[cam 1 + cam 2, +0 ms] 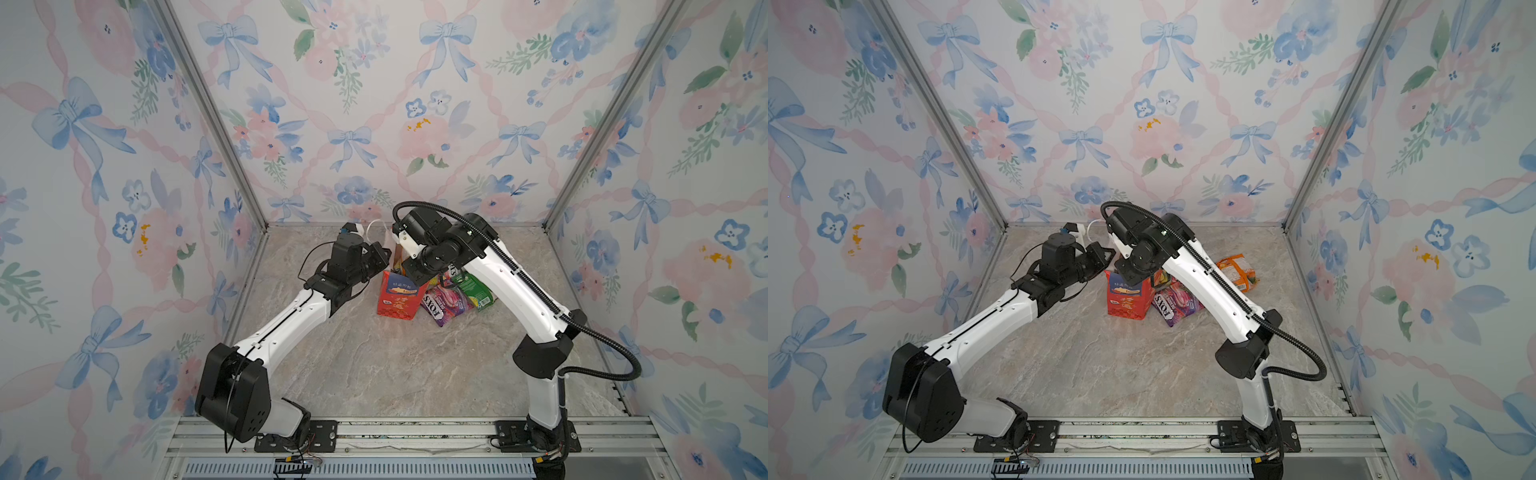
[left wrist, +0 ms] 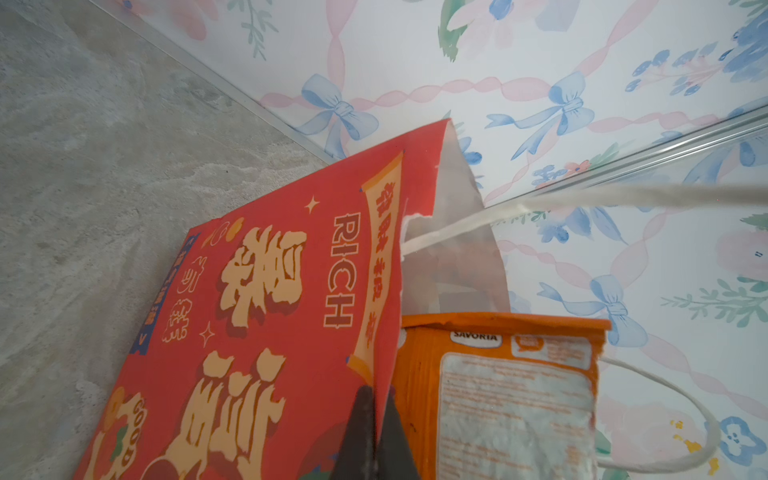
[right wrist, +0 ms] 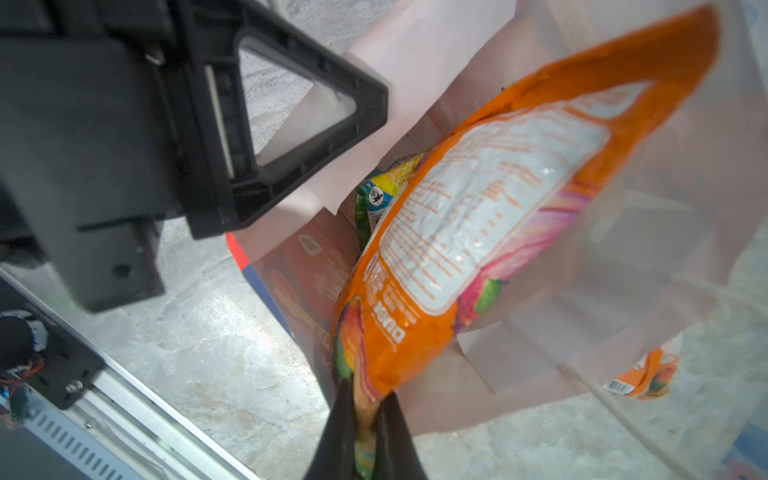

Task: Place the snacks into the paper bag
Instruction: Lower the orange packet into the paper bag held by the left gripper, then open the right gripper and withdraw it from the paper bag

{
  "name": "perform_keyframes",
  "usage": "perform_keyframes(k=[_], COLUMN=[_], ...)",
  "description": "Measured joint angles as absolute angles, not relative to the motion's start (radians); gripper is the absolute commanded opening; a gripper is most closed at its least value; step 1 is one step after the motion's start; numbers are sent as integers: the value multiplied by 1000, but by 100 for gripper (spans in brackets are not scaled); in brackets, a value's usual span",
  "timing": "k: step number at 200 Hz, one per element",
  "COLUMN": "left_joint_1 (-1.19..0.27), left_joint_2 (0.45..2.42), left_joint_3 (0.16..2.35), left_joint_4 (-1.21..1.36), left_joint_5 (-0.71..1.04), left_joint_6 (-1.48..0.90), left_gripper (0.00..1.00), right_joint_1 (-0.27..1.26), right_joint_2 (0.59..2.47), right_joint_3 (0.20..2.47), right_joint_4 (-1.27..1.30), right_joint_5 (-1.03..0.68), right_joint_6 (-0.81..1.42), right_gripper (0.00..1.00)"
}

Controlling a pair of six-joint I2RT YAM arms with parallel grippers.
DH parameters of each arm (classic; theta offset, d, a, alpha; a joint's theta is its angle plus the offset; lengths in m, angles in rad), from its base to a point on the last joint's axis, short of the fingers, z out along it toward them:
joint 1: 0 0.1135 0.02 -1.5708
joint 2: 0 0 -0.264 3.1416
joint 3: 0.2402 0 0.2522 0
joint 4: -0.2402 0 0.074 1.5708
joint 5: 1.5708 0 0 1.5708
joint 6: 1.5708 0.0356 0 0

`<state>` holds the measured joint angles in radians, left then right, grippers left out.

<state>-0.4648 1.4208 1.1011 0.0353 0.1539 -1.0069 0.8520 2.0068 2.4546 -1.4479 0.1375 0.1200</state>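
While the paper bag stands near the middle of the surface, I judge the job partly done: a yellow-green packet lies deep inside it, and an orange packet hangs in its mouth, not yet let go. Outside, just beside the bag, I see a purple FOX'S packet, a green packet and a second orange packet left to load. My left end effector is pressed together on the bag's red wall, holding the mouth open; my right end effector pinches the orange packet's end seam.
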Motion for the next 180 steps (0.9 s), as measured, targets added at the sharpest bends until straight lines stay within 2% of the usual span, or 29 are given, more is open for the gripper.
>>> perform_keyframes(k=[11, 34, 71, 136, 150, 180], left_joint_1=[-465, -465, -465, -464, -464, -458], left_joint_2=[1421, 1421, 1421, 1421, 1421, 1414], left_joint_3=[1101, 1101, 1098, 1094, 1094, 1087], left_joint_4=[35, 35, 36, 43, 43, 44], left_joint_5=[154, 154, 154, 154, 154, 154], left_joint_6=[-1007, -1007, -1007, -1007, -1007, -1007], left_gripper=[0, 0, 0, 0, 0, 0], right_joint_1=[852, 852, 852, 840, 831, 767], right_joint_2=[2007, 2007, 2007, 1992, 1961, 1857], right_joint_3=[2469, 2489, 2489, 2475, 2445, 2344], right_joint_4=[-1455, -1459, -1460, -1458, -1454, -1426], right_joint_5=[141, 147, 151, 158, 159, 157], right_joint_6=[120, 129, 144, 150, 151, 162], right_gripper=[26, 27, 43, 53, 58, 61])
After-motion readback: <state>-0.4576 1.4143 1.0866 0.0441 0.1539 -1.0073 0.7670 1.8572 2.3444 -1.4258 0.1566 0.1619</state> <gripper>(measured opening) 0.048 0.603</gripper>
